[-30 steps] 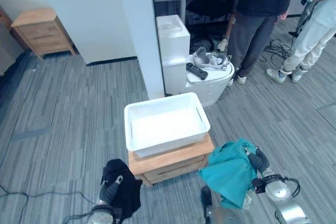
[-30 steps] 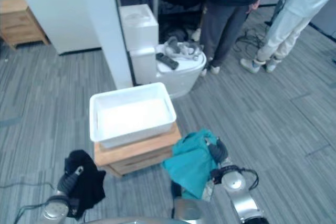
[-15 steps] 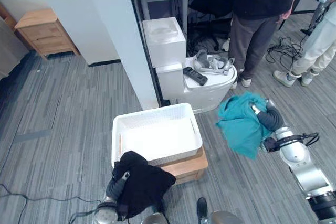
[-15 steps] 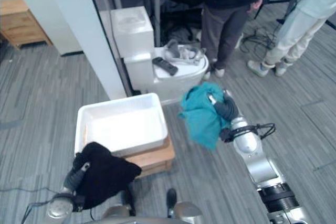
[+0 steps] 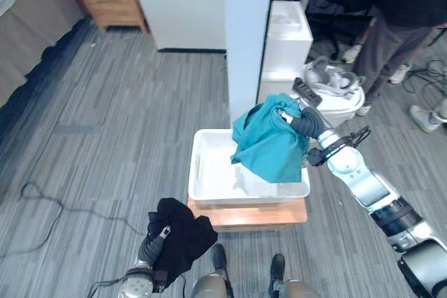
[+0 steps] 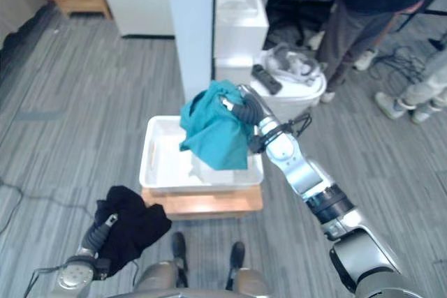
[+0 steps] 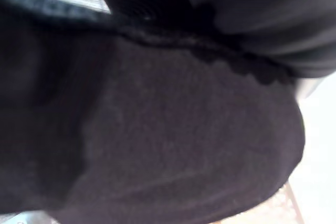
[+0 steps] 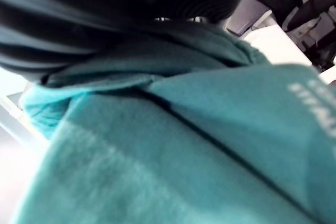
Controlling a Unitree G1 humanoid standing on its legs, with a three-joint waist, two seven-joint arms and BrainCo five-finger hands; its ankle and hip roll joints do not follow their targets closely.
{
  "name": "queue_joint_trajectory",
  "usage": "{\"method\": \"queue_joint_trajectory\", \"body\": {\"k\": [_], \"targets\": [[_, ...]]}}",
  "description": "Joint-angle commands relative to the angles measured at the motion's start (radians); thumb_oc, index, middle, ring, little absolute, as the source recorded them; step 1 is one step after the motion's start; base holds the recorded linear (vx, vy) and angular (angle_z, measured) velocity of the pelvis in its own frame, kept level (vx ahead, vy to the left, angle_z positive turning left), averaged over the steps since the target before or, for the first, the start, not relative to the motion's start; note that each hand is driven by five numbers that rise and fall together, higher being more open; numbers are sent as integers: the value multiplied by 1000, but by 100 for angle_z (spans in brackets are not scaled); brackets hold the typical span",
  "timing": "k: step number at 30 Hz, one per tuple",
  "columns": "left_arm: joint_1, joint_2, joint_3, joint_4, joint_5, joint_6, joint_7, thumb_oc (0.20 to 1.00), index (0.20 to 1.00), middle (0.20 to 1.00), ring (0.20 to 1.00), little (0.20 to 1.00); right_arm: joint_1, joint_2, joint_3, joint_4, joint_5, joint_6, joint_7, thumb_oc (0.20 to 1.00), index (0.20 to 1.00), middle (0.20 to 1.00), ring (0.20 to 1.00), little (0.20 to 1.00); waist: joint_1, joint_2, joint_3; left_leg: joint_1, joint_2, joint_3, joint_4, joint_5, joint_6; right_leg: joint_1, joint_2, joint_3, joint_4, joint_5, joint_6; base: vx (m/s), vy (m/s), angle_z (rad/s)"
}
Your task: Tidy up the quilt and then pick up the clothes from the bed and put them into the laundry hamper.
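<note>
Teal crumpled cloth garment hangs bunched in the right hand, whose fingers clamp its upper edge at two o'clock, over the white plastic laundry hamper on a low wooden stand. At seven o'clock, the left hand grips a black garment, fingers closed in the cloth.

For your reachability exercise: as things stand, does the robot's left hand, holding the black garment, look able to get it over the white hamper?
Probably yes. The left hand, holding the black garment, hangs low beside the wooden stand, below the white hamper rim. Nothing stands between them, though the right hand holds the teal garment over the hamper.
</note>
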Motion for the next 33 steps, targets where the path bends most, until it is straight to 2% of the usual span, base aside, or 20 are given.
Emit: {"method": "queue_joint_trajectory", "body": {"k": [1, 3, 4, 5, 7, 8, 9, 10, 11, 14, 17, 21, 22, 23, 25, 28, 29, 31, 32, 33], "targets": [[-48, 76, 8, -34, -73, -95, 27, 200, 200, 200, 200, 200, -124, -7, -1, 27, -47, -21, -55, 200, 200, 200, 200, 200, 15, 23, 72, 37, 49, 1, 0, -87, -91, -29, -90, -9, -1, -94, 80, -72, 2, 23], [-56, 81, 9, -32, -85, -109, 38, 200, 200, 200, 200, 200, -144, -5, 12, 84, -48, -19, -66, 200, 200, 200, 200, 200, 29, 47, 91, 1, 45, -9, 0, -74, -99, -57, -95, -17, -1, -87, 82, -60, -3, 20], [-57, 80, 9, -31, -85, -110, 38, 200, 200, 200, 200, 200, -147, -4, 13, 87, -48, -21, -67, 200, 200, 200, 200, 200, 28, 47, 90, -2, 46, -9, 0, -73, -99, -60, -94, -17, -1, -86, 82, -53, -4, 17], [-61, 81, 5, -33, -88, -120, 40, 200, 200, 200, 200, 200, -160, 9, 27, 141, -57, -16, -82, 200, 200, 200, 200, 200, 37, 70, 97, -27, 44, -13, 0, -68, -105, -83, -101, -20, -1, -80, 83, -50, -2, 15], [-65, 83, 4, -46, -92, -134, 42, 200, 200, 200, 200, 200, -179, 12, 38, 203, -79, -13, -97, 200, 200, 200, 200, 200, 44, 91, 105, -50, 44, -14, 0, -60, -110, -100, -106, -23, -1, -77, 85, -54, 1, 9], [-75, 98, 10, -84, -84, -158, 54, 200, 200, 200, 200, 200, -184, -1, 46, 229, -117, -14, -115, 304, 304, 304, 304, 304, 48, 103, 112, -61, 44, -14, 0, -56, -115, -108, -109, -24, -1, -75, 88, -38, 4, 9], [-76, 106, 19, -111, -79, -169, 58, 200, 200, 200, 200, 200, -191, -11, 46, 238, -139, -13, -123, 1000, 1000, 1000, 1000, 1000, 50, 111, 111, -66, 44, -16, 0, -54, -116, -111, -109, -24, -1, -74, 89, -27, 1, 8], [-75, 106, 19, -113, -78, -168, 58, 200, 200, 200, 200, 200, -191, -11, 46, 239, -140, -14, -123, 1000, 1000, 1000, 1000, 1000, 50, 111, 111, -67, 44, -16, 0, -54, -116, -112, -109, -25, -1, -74, 89, -4, -10, 14], [-76, 137, 48, -200, -36, -199, 79, 200, 200, 200, 200, 200, -175, -36, 45, 215, -205, -15, -137, 1000, 1000, 1000, 1000, 1000, 47, 119, 108, -64, 45, -22, 0, -58, -120, -106, -109, -25, -1, -82, 92, -2, -19, 15], [-87, 176, 88, -303, 6, -225, 98, 200, 200, 200, 200, 200, -95, -69, 25, 138, -270, -32, -141, 1000, 1000, 1000, 1000, 1000, 30, 113, 93, -52, 46, -25, 0, -63, -117, -92, -106, -29, -1, -86, 91, 5, -37, 16], [-110, 210, 135, -413, 30, -252, 112, 200, 200, 200, 200, 200, 46, -122, -35, 17, -323, -57, -137, 1000, 1000, 1000, 1000, 1000, -2, 87, 73, -11, 48, -27, 0, -82, -114, -49, -104, -34, -1, -100, 92, 38, -62, 7], [-107, 214, 189, -510, 18, -262, 101, 200, 200, 200, 200, 200, 236, -167, -136, -75, -360, -75, -116, 1000, 1000, 1000, 1000, 1000, -29, 48, 27, 35, 49, -28, 0, -97, -105, -9, -96, -35, -1, -108, 90, 59, -66, 3], [-102, 215, 187, -515, 17, -259, 99, 200, 200, 200, 200, 200, 248, -168, -144, -84, -361, -74, -113, 1000, 1000, 1000, 1000, 1000, -26, 48, 27, 39, 49, -28, 0, -98, -105, -5, -97, -35, -1, -109, 90, 74, -45, -9], [-96, 205, 211, -565, 5, -260, 86, 200, 200, 200, 200, 200, 335, -178, -201, -117, -373, -75, -106, 1000, 1000, 1000, 1000, 1000, -47, 35, 5, 64, 52, -24, 0, -108, -101, 12, -92, -31, -1, -115, 89, 65, -38, -13], [-76, 190, 221, -616, -10, -249, 61, 200, 200, 200, 200, 200, 445, -157, -266, -157, -379, -79, -96, 1000, 1000, 1000, 1000, 1000, -70, 27, -19, 100, 57, -13, 0, -119, -99, 33, -86, -18, -1, -123, 89, 87, -30, -18], [-69, 176, 212, -627, -24, -245, 51, 200, 200, 200, 200, 200, 481, -145, -283, -170, -380, -79, -92, 1000, 1000, 1000, 1000, 1000, -76, 26, -26, 112, 59, -6, 0, -123, -98, 39, -84, -11, -1, -125, 89, 45, -8, -29], [-66, 156, 190, -619, -36, -234, 44, 200, 200, 200, 200, 200, 519, -126, -296, -170, -384, -73, -97, 1000, 1000, 1000, 1000, 1000, -93, 27, -30, 124, 63, 5, 0, -126, -97, 40, -80, -1, -1, -127, 88, 27, -13, -34], [-59, 148, 167, -607, -8, -219, 45, 200, 200, 200, 200, 200, 549, -107, -304, -184, -393, -68, -98, 1000, 1000, 1000, 1000, 1000, -115, 31, -28, 135, 66, 20, 0, -130, -96, 38, -77, 9, -1, -128, 89, 24, -6, -24], [-57, 149, 141, -595, 56, -210, 61, 200, 200, 200, 200, 200, 572, -92, -305, -191, -397, -65, -104, 1000, 1000, 1000, 1000, 1000, -132, 37, -20, 141, 68, 35, 0, -132, -96, 31, -75, 24, -1, -126, 91, 2, 4, -17], [-58, 148, 139, -593, 60, -211, 64, 200, 200, 200, 200, 200, 573, -92, -305, -192, -397, -65, -104, 1000, 1000, 1000, 1000, 1000, -130, 37, -21, 142, 69, 37, 0, -133, -96, 30, -74, 26, -1, -125, 91, -1, 6, -25]]}}
